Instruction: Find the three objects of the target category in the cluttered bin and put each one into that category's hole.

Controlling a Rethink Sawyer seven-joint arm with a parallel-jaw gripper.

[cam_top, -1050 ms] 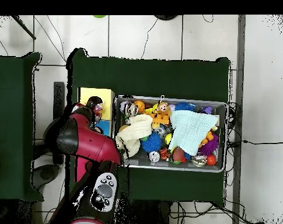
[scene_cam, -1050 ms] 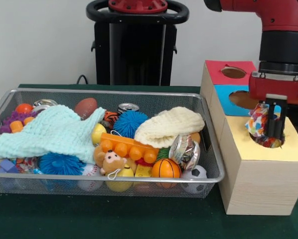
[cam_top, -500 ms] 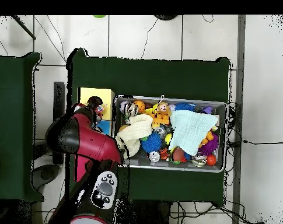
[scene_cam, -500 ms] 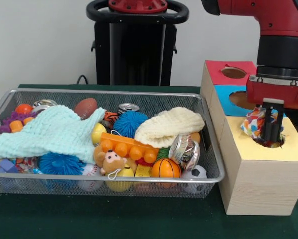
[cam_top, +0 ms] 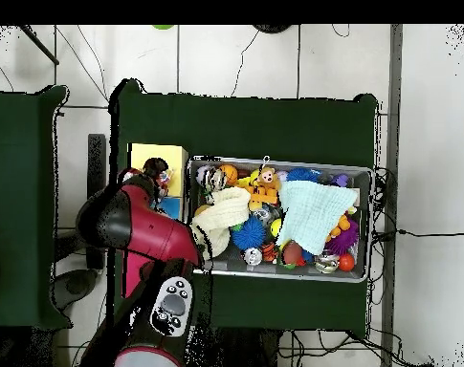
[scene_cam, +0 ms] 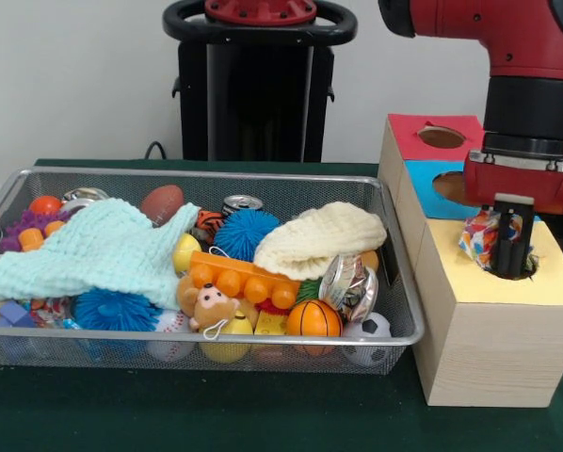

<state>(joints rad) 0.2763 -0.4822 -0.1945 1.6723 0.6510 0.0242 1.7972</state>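
Multicoloured crinkly packet [scene_cam: 481, 235] is pinched between the closed fingers of our gripper [scene_cam: 510, 271] at the yellow hole [scene_cam: 534, 266] of the wooden box [scene_cam: 489, 325]; we judge the drop-off underway, next needing release, then return to the bin [scene_cam: 399, 282].

Red arm [scene_cam: 507, 28] vertical, claw [scene_cam: 509, 256] pointing down at a tilt

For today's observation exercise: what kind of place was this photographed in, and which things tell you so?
Probably a robotics lab set up for sorting trials: a red arm's gripper works over a wooden box with coloured holes, beside a wire bin of toys on a green-covered table, with loose cables across the tiled floor.
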